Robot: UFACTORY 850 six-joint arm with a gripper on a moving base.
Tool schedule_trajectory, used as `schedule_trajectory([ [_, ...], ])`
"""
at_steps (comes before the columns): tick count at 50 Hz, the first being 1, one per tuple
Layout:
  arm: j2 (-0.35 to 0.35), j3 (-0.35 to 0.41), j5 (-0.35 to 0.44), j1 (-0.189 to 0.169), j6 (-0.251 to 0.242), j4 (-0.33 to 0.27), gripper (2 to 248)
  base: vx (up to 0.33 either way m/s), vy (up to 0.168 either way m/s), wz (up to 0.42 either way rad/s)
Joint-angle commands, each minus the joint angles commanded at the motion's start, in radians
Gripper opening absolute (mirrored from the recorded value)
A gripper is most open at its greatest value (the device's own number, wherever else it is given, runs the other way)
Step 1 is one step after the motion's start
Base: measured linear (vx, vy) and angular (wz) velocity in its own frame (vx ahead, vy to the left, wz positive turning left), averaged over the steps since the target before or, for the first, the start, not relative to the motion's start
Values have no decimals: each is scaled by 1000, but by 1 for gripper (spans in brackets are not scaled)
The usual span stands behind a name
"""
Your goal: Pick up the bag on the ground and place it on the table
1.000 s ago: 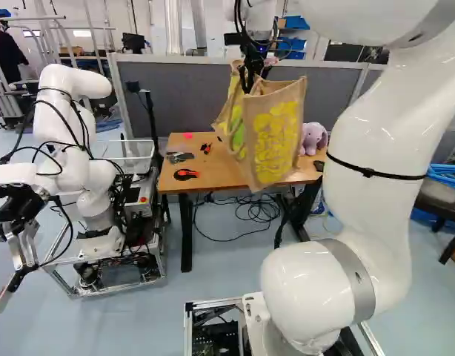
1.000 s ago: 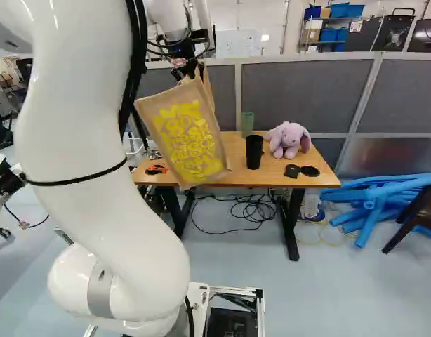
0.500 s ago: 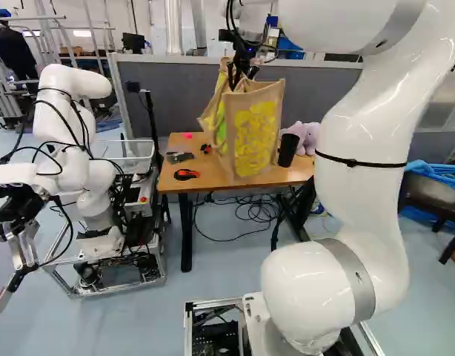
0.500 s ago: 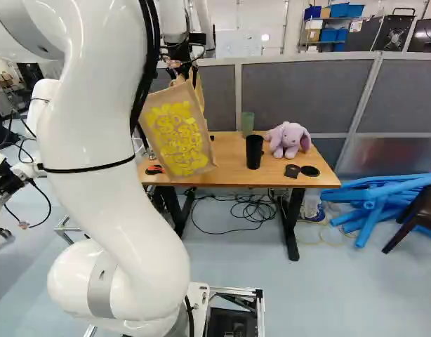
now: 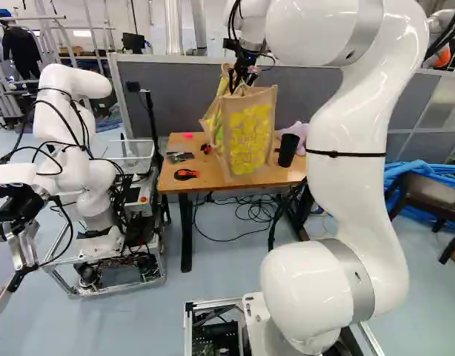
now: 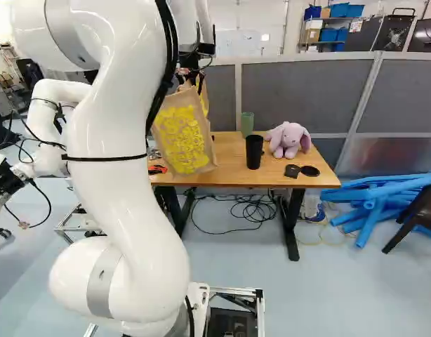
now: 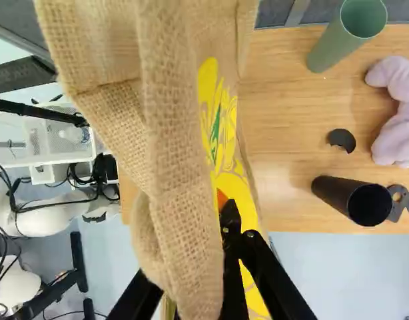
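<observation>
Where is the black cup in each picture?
Left base view: the black cup is between the bag and the big white arm.
Right base view: on the table, left of the purple bunny.
Wrist view: beside the bag, near the bunny.
Shared landmark: the purple bunny, partly hidden in the left base view.

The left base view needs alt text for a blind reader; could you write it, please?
The black gripper of a white arm holds a burlap tote bag with yellow lettering at a wooden table; whether they touch is unclear. A black cup stands on the table, another robot at the view's left.
</observation>
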Motion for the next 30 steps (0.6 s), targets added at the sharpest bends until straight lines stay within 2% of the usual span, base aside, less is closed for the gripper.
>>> schedule_trajectory([
  [30, -157, -124, 0, -56, 0, 0, 30, 0, 0, 0],
])
